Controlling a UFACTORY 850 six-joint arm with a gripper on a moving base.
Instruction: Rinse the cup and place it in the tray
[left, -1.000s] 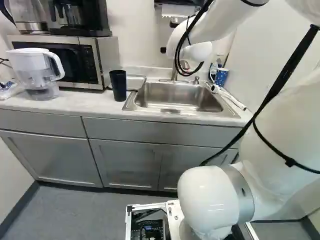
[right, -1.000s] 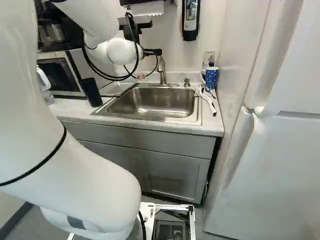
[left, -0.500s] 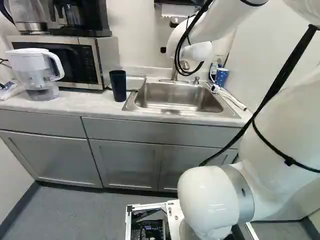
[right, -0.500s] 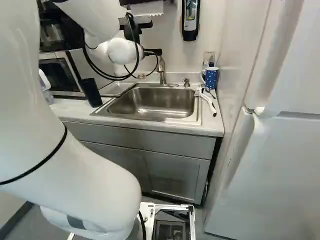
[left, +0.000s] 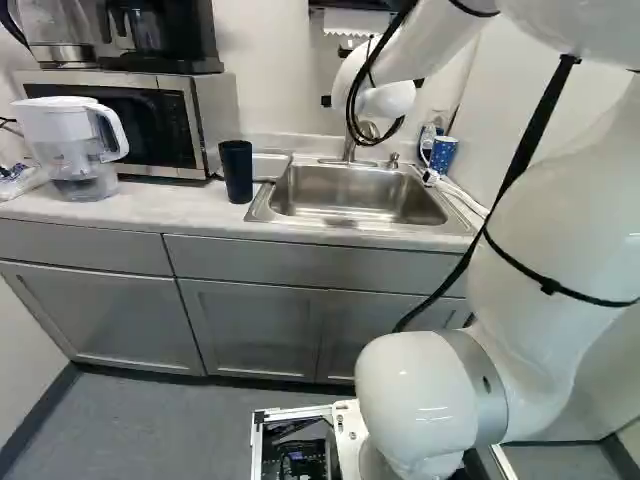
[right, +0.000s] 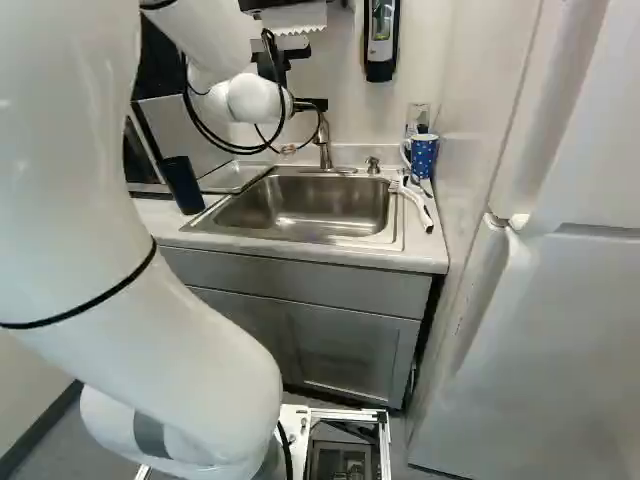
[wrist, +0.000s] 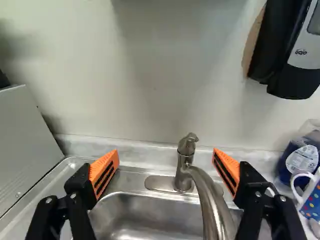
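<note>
My gripper (right: 312, 104) is mostly hidden behind the wrist, high over the sink's back edge. In the wrist view the gripper (wrist: 166, 159) stands wide open, nothing between its orange pads; the faucet (wrist: 184, 167) rises beyond the gap. A dark, tall cup (left: 237, 170) stands upright on the counter, left of the steel sink (left: 352, 222). Behind it, beside the microwave, lies a flat metallic surface (left: 270, 165); whether that is the tray I cannot tell. A blue dotted mug (right: 424, 155) stands at the sink's back right corner.
A microwave (left: 150, 125) and a water pitcher (left: 75, 150) stand at the counter's left. A brush (right: 415, 205) lies along the sink's right side. A soap dispenser (right: 381, 40) hangs on the wall, and a white fridge (right: 550, 300) stands at the right.
The arm's large upper links have swung left in the left base view and right in the right base view; the wrist has shifted slightly. Base, cup and mug have stayed put.
</note>
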